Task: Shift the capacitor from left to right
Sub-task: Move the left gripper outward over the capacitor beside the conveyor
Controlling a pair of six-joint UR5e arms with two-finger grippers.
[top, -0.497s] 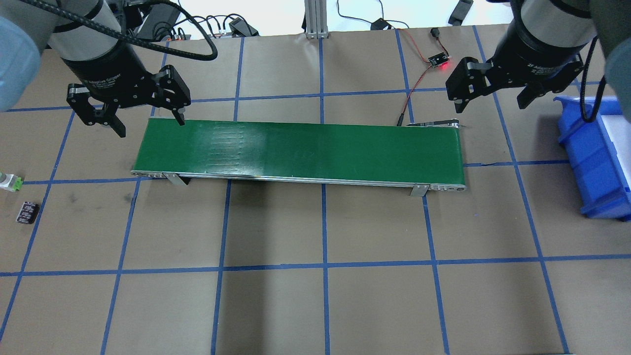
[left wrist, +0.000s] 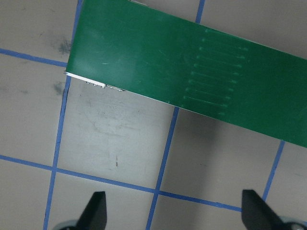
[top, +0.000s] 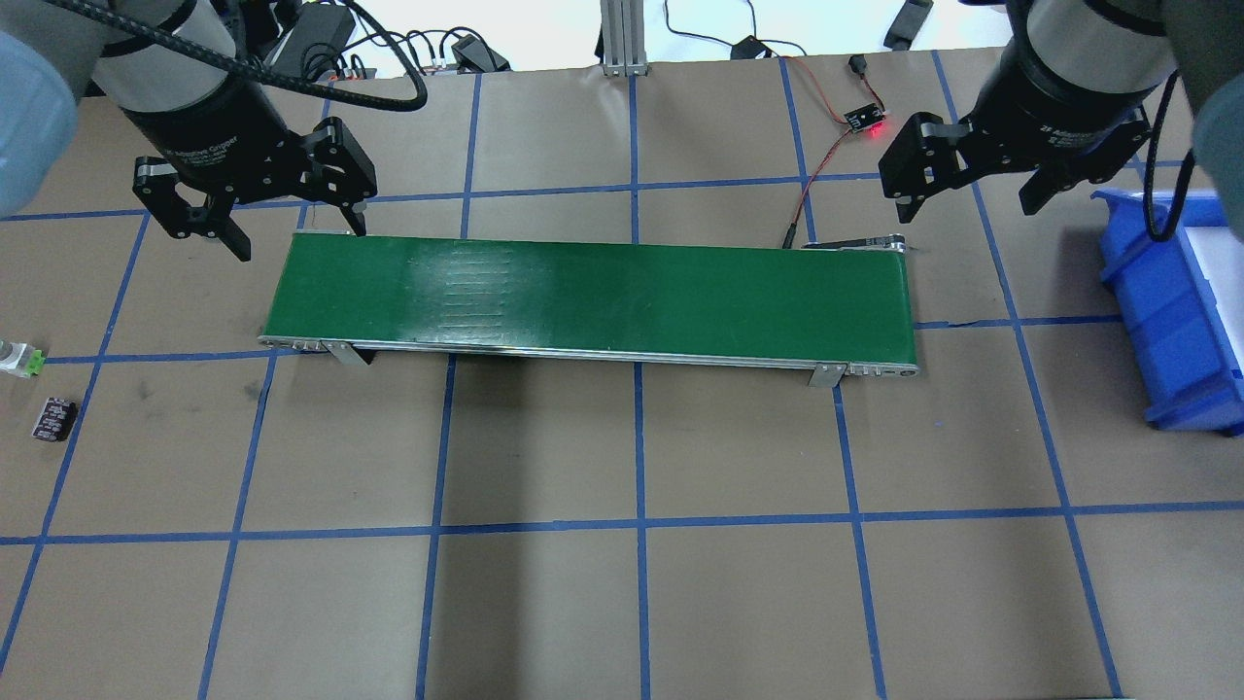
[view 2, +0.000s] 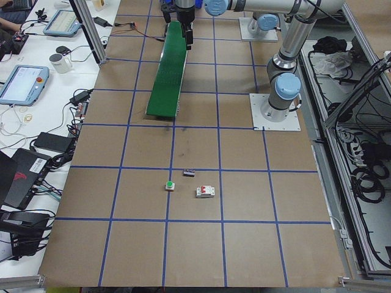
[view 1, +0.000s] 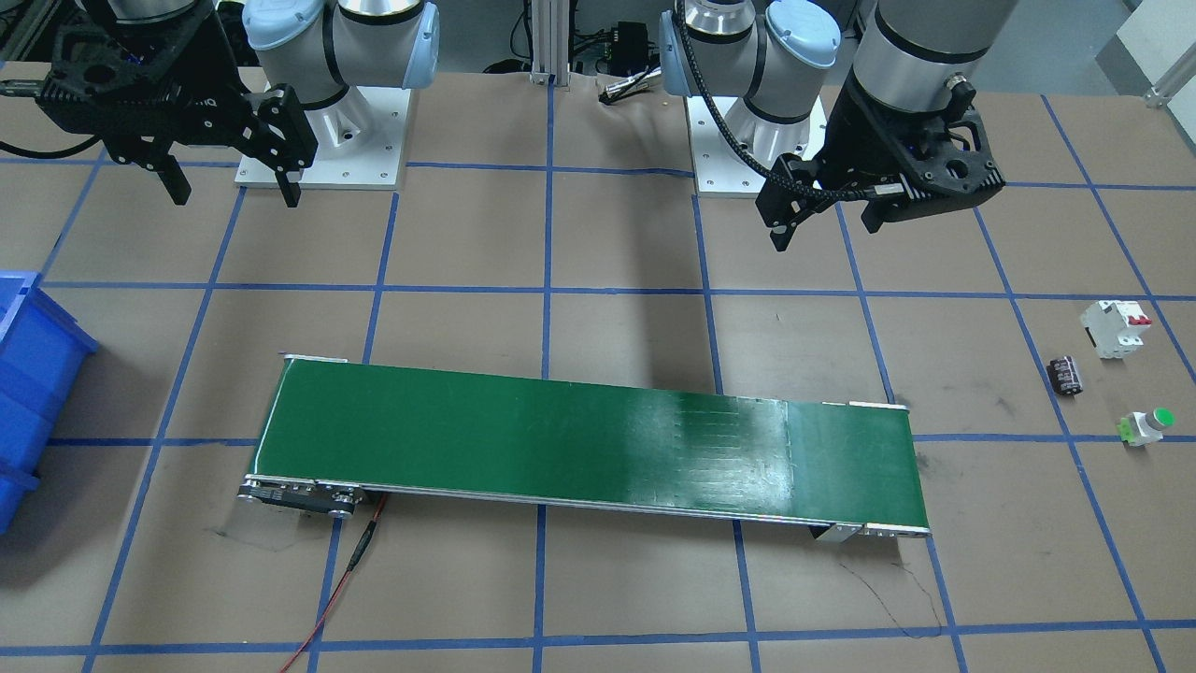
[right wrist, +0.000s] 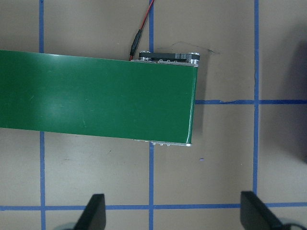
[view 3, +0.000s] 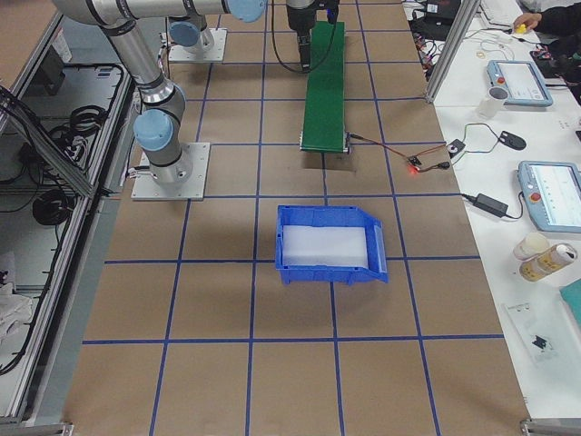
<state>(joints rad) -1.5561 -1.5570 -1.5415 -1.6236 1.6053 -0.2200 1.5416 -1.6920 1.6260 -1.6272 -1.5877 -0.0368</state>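
Lying on the brown paper-covered table [top: 544,437] at the robot's left end, the small dark cylindrical capacitor with pale markings [view 1: 1064,376] rests untouched. It is near the white boxy breaker with red parts [view 1: 1114,327] and the green-capped white push button [view 1: 1147,425], touching neither. Left two-finger gripper [top: 296,238] hangs raised by the left end of the long green conveyor belt [top: 603,292] — fingers spread wide, nothing held. Right gripper [top: 967,209] hovers by the belt's right end — likewise released, with the blue plastic bin [top: 1166,292] nearby.
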